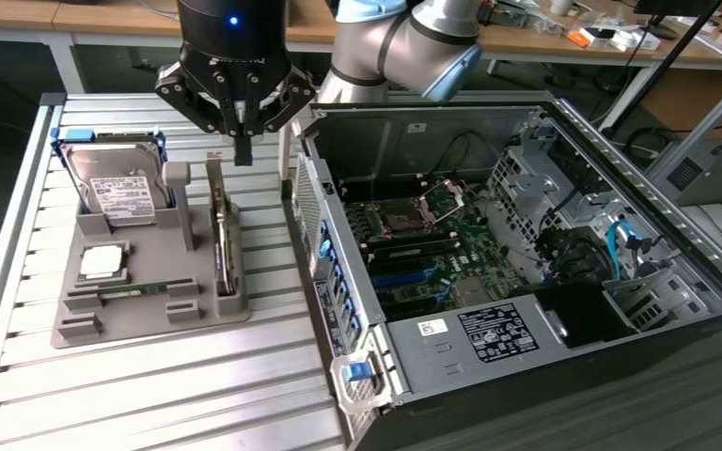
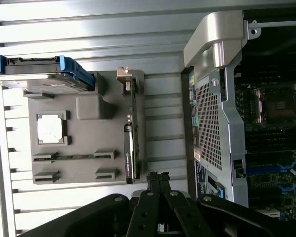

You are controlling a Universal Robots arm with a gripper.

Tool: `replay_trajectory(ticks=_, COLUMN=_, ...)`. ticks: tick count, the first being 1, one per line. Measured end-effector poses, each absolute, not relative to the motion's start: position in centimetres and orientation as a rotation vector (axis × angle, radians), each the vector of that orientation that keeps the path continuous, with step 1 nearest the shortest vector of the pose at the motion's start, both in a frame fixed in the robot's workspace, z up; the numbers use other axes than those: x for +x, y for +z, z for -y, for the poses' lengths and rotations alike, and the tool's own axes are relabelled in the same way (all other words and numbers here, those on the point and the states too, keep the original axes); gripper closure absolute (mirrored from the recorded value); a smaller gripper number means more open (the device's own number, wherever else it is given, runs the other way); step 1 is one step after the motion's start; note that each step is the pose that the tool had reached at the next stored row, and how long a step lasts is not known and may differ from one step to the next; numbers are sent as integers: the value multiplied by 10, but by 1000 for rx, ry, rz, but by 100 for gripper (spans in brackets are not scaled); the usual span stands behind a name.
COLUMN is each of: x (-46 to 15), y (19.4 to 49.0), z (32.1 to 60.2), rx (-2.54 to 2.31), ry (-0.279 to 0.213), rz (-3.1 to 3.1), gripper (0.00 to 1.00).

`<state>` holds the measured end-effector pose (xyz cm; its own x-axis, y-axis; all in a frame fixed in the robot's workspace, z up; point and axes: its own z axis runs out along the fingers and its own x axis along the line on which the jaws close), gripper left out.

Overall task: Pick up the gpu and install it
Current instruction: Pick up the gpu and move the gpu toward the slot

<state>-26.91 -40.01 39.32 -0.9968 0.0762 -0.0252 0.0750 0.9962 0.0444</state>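
The gpu (image 1: 219, 230) stands on its edge in a slot of the grey holder tray (image 1: 148, 324), a thin green card with a silver bracket at its far end. In the wrist view the gpu (image 2: 130, 131) runs along the tray's side nearest the computer case. My gripper (image 1: 242, 150) hangs above the near half of the card, a little toward the case, with its fingers shut together on nothing. Its dark fingertips (image 2: 157, 178) show in the wrist view just off the card's end, apart from it.
On the tray also sit a silver hard drive (image 1: 117, 188) in a blue frame, a square processor chip (image 1: 102, 263) and a narrow memory stick (image 1: 135, 291). The open computer case (image 1: 487, 244) with its motherboard (image 1: 424, 254) lies at the exterior view's right. A slatted metal table (image 1: 148, 395) carries everything.
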Motion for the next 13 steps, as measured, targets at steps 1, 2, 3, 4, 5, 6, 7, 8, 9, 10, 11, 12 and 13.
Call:
replay_trajectory(ticks=1, x=-269, y=393, z=400, rx=118, ry=68, rz=-3112, gripper=89)
replay_trajectory(ticks=2, x=-269, y=393, z=400, rx=118, ry=68, rz=-3112, gripper=89)
replay_trajectory(ticks=3, x=-269, y=393, z=400, rx=118, ry=68, rz=-3112, gripper=89)
replay_trajectory(ticks=4, x=-269, y=393, z=400, rx=118, ry=68, rz=-3112, gripper=89)
replay_trajectory(ticks=5, x=-269, y=393, z=400, rx=118, ry=68, rz=-3112, gripper=89)
replay_trajectory(ticks=6, x=-269, y=393, z=400, rx=118, ry=68, rz=-3112, gripper=89)
replay_trajectory(ticks=7, x=-269, y=393, z=400, rx=118, ry=68, rz=-3112, gripper=83)
replay_trajectory(ticks=8, x=-269, y=393, z=400, rx=118, ry=68, rz=-3112, gripper=83)
replay_trajectory(ticks=9, x=-269, y=393, z=400, rx=118, ry=68, rz=-3112, gripper=76)
replay_trajectory(ticks=10, x=-269, y=393, z=400, rx=118, ry=68, rz=-3112, gripper=70)
replay_trajectory(ticks=11, x=-269, y=393, z=400, rx=118, ry=68, rz=-3112, gripper=64)
replay_trajectory(ticks=12, x=-269, y=393, z=400, rx=118, ry=68, rz=-3112, gripper=58)
replay_trajectory(ticks=13, x=-269, y=393, z=400, rx=118, ry=68, rz=-3112, gripper=58)
